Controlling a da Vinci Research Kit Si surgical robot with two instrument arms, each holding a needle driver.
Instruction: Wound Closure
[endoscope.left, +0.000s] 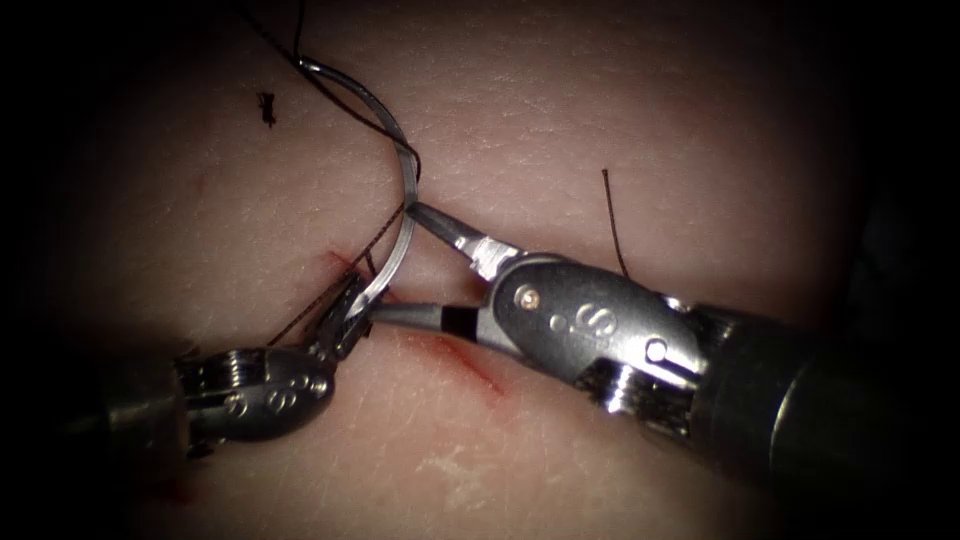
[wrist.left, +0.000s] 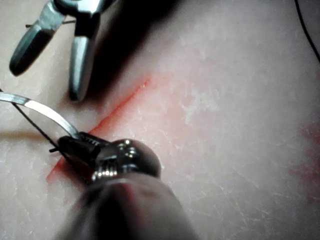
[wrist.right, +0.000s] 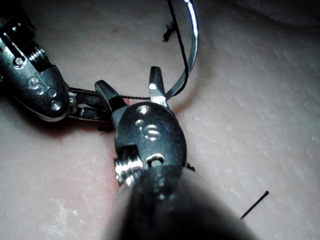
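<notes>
We see the left pincer (endoscope.left: 345, 312) clenched on the needle (endoscope.left: 405, 215) near one end at the cut (endoscope.left: 470, 365); its curve rises away, past the tips of the right pincer's (endoscope.left: 425, 262) spread, empty jaws.

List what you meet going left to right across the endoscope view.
Left arm's claw, shut on the lower end of the curved needle at the cut → right arm's claw, open and holding nothing, with the needle passing just beyond its jaw tips → loose cut end of thread.
</notes>
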